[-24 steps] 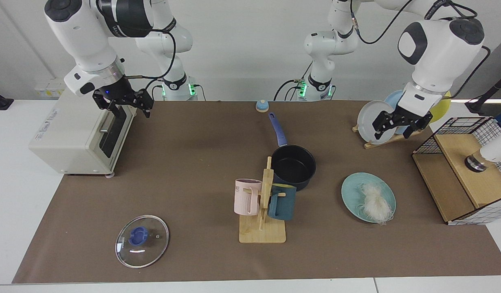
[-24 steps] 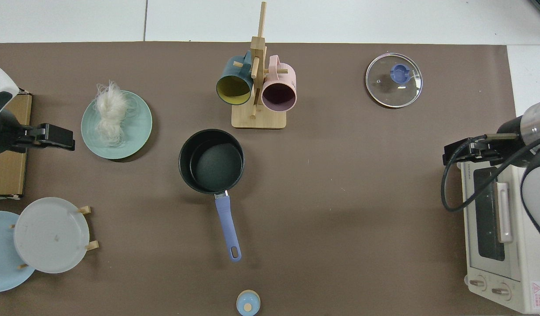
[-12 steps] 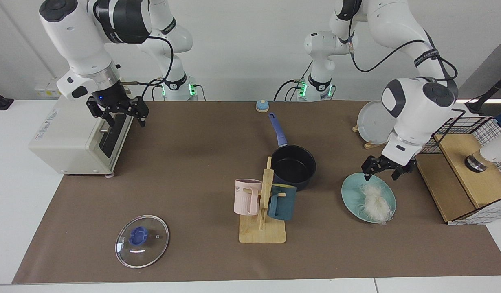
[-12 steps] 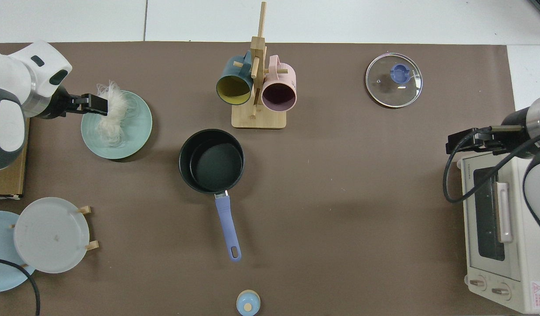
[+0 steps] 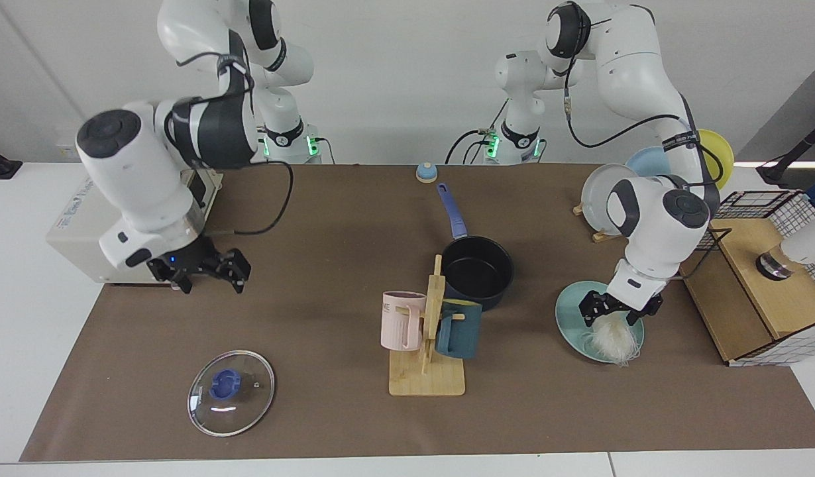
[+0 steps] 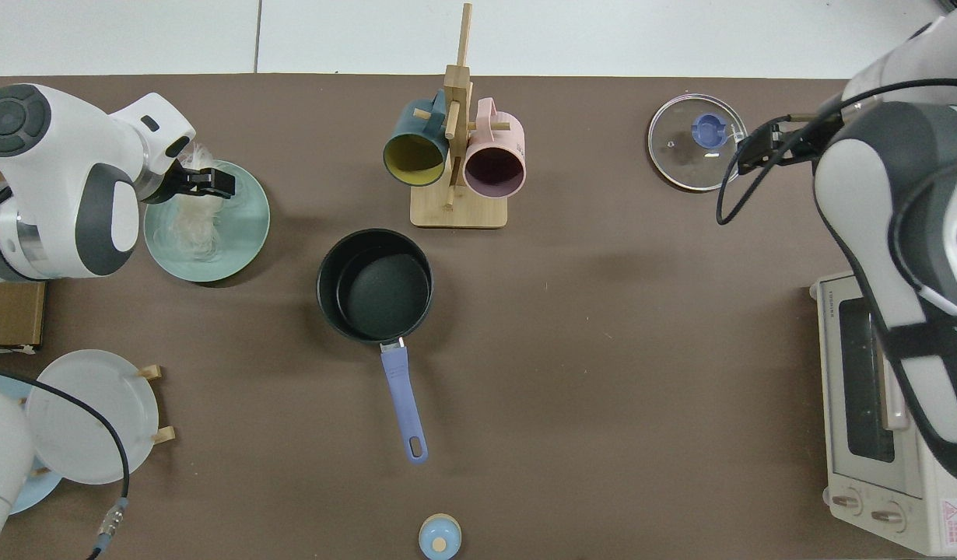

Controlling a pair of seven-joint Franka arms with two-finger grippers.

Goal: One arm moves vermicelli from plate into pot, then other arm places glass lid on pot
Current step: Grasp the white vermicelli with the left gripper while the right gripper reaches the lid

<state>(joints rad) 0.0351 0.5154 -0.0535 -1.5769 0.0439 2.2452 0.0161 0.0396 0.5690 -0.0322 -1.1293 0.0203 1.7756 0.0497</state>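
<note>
The vermicelli [image 5: 609,341] [image 6: 187,229] lies as a wispy white bundle on the teal plate [image 5: 566,318] [image 6: 249,233]. My left gripper [image 5: 613,313] [image 6: 206,183] is low over the bundle's far end, open, with its fingers on either side of the threads. The dark pot [image 5: 477,268] [image 6: 385,288] stands empty mid-table, its blue handle [image 5: 450,212] pointing toward the arm bases. The glass lid [image 5: 230,392] [image 6: 685,155] lies flat near the front edge. My right gripper [image 5: 199,273] [image 6: 758,148] hangs open above the mat, beside the lid and apart from it.
A wooden mug rack [image 5: 427,371] with a pink and a dark teal mug stands just in front of the pot. A toaster oven [image 5: 76,225] sits behind the right gripper. A plate rack with a grey plate [image 5: 603,192] and a wire-and-wood box [image 5: 759,278] flank the left arm.
The left gripper came down from high beside the teal plate onto the vermicelli. The right arm swung from the toaster top forward and down toward the lid.
</note>
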